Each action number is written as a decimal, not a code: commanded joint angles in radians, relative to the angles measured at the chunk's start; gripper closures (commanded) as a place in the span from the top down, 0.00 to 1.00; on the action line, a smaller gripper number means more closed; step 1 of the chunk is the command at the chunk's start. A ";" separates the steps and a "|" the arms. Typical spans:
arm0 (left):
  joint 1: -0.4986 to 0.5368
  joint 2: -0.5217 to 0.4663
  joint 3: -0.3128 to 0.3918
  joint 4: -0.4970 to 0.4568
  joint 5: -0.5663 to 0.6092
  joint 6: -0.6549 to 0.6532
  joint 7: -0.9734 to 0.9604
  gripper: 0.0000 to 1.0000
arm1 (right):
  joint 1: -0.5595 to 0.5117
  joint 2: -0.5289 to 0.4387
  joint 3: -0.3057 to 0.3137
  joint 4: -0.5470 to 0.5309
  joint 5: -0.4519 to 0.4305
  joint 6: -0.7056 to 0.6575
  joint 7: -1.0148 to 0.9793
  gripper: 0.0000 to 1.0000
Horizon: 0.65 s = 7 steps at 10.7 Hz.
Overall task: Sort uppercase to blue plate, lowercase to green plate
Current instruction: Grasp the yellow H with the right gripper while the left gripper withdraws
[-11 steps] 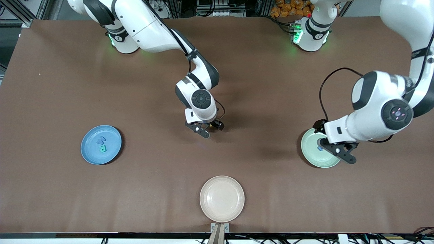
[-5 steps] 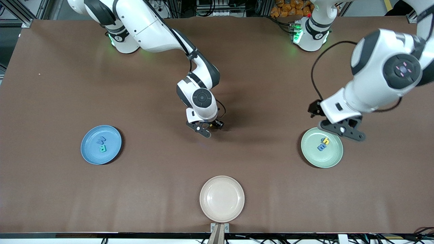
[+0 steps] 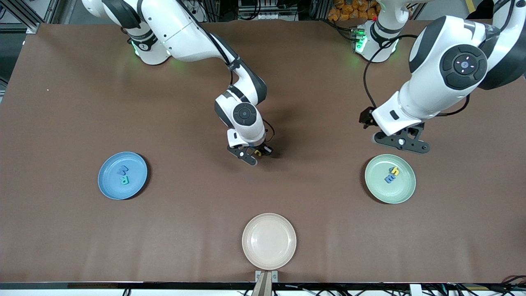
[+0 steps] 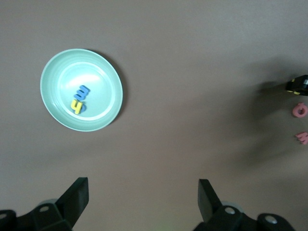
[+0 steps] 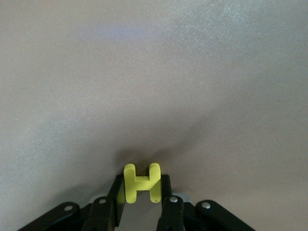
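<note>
Yellow H (image 3: 257,152) now sits pinched in the right gripper (image 3: 255,156) at mid-table; before, these jaws were open, so next comes the blue plate (image 3: 107,188), path free.

Left wrist view: left gripper (image 4: 143,196), wide and empty, has risen off the green plate (image 4: 111,103); two reddish letters (image 4: 301,122), probably, remain.

Right wrist view confirms the grip.

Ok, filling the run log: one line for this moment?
right gripper: shut on yellow foam capital H | left gripper: open, above table beside mint-green plate

Even overhead light, soft shadows
</note>
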 commanded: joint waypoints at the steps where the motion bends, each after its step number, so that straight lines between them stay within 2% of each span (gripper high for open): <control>1: -0.002 -0.045 -0.010 -0.047 -0.031 -0.005 -0.017 1.00 | -0.010 -0.016 -0.007 -0.033 -0.016 0.008 -0.019 0.00; 5: -0.026 -0.038 -0.030 -0.044 -0.033 0.000 -0.019 1.00 | -0.151 -0.079 -0.004 -0.016 -0.008 -0.152 -0.254 0.00; 7: -0.034 -0.035 -0.075 -0.047 -0.086 0.014 -0.026 1.00 | -0.211 -0.106 -0.006 -0.018 -0.008 -0.224 -0.374 0.00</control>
